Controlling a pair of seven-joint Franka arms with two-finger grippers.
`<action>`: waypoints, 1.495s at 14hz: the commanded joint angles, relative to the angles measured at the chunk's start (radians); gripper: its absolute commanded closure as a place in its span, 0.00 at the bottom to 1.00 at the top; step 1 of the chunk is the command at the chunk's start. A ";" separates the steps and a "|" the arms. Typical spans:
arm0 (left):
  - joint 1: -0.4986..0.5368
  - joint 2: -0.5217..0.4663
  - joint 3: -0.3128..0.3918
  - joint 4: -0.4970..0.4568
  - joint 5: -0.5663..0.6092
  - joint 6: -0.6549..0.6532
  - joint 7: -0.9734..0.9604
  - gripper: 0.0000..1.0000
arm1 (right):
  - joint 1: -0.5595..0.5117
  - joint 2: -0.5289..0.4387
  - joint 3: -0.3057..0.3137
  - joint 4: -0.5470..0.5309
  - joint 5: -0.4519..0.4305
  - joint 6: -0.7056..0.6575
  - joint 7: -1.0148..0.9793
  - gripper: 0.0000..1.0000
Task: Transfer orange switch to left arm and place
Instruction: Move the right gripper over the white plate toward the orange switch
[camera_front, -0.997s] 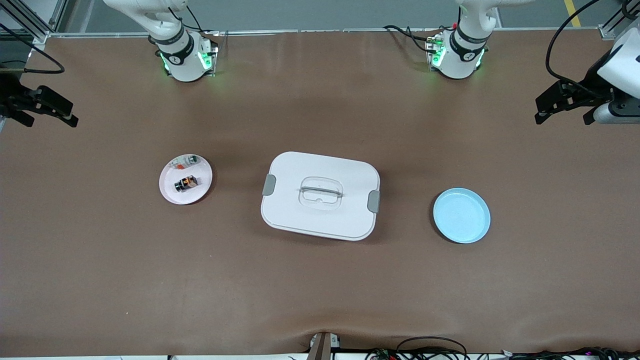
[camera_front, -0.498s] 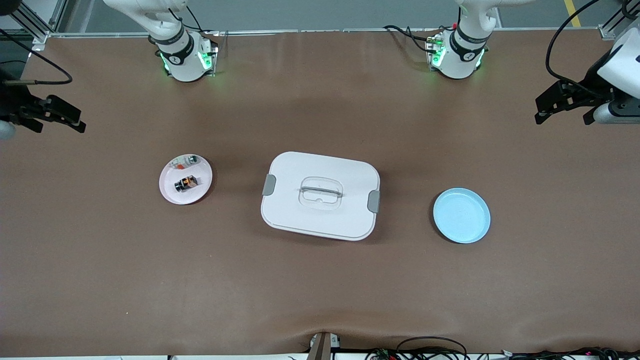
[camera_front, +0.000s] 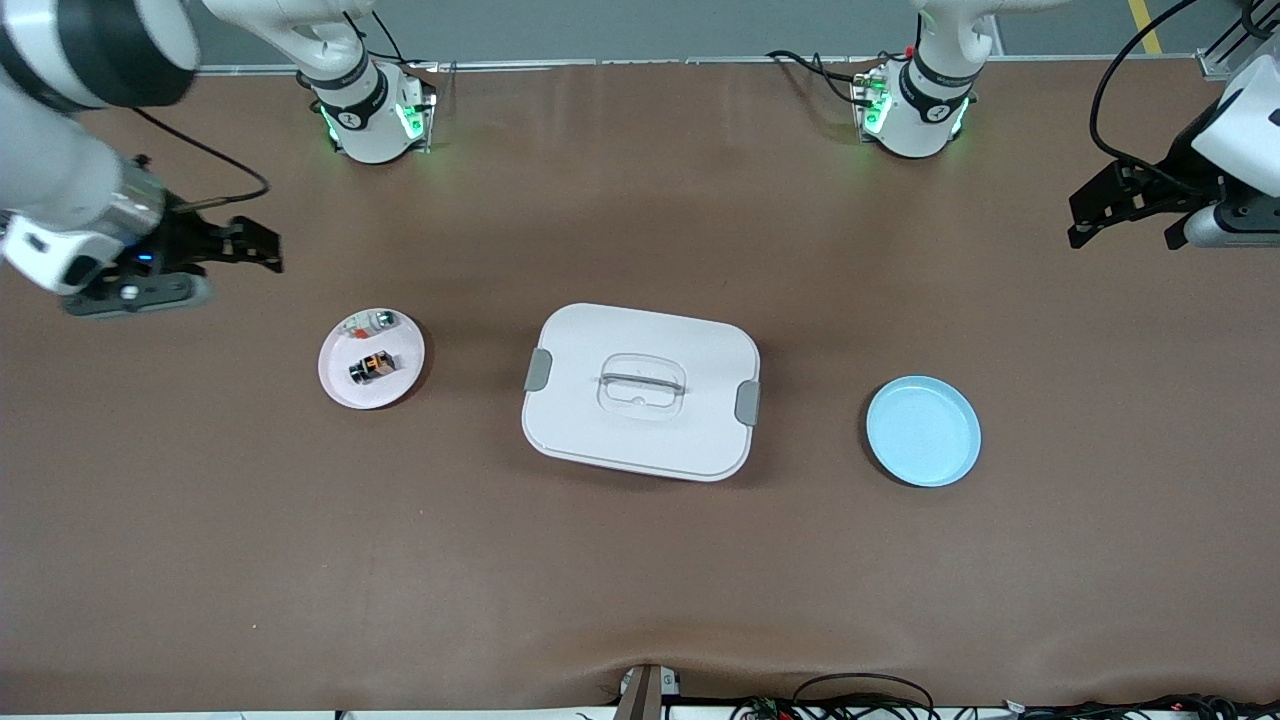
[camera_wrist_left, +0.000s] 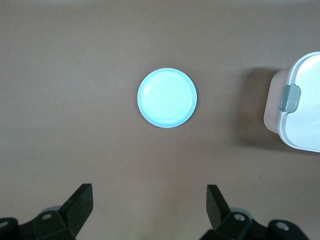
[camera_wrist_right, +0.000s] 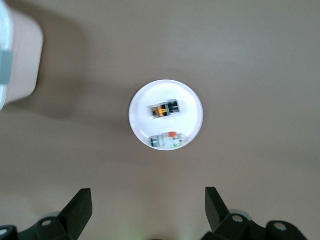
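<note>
The orange switch (camera_front: 371, 366) is a tiny black block with an orange face. It lies on a small pale plate (camera_front: 386, 393) toward the right arm's end of the table, and shows in the right wrist view (camera_wrist_right: 164, 110) on that plate (camera_wrist_right: 189, 118). My right gripper (camera_front: 262, 248) is open and empty, up in the air over bare table beside the plate (camera_wrist_right: 148, 200). The white box (camera_front: 640, 392) stands closed at the table's middle. My left gripper (camera_front: 1085, 225) is open and empty, waiting high over the left arm's end (camera_wrist_left: 150, 200).
A clear-silvery part with an orange bit (camera_front: 372, 322) shares the pale plate (camera_wrist_right: 169, 140). An empty light-blue plate (camera_front: 923, 431) lies beside the box toward the left arm's end (camera_wrist_left: 167, 98). The box's edge shows in both wrist views (camera_wrist_left: 300, 107) (camera_wrist_right: 17, 55).
My right arm has swung in from the table's end toward the pale plate, its gripper still open. The left arm has not moved.
</note>
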 joint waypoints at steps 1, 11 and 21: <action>0.004 0.003 -0.003 0.014 0.006 -0.012 0.012 0.00 | 0.005 -0.059 -0.010 -0.143 0.076 0.115 -0.124 0.00; 0.000 0.005 -0.004 0.014 0.007 -0.011 0.006 0.00 | -0.006 0.036 -0.016 -0.426 0.087 0.579 -0.521 0.00; 0.001 0.005 -0.004 0.014 0.007 -0.011 0.008 0.00 | -0.037 0.274 -0.019 -0.412 0.023 0.783 -0.509 0.00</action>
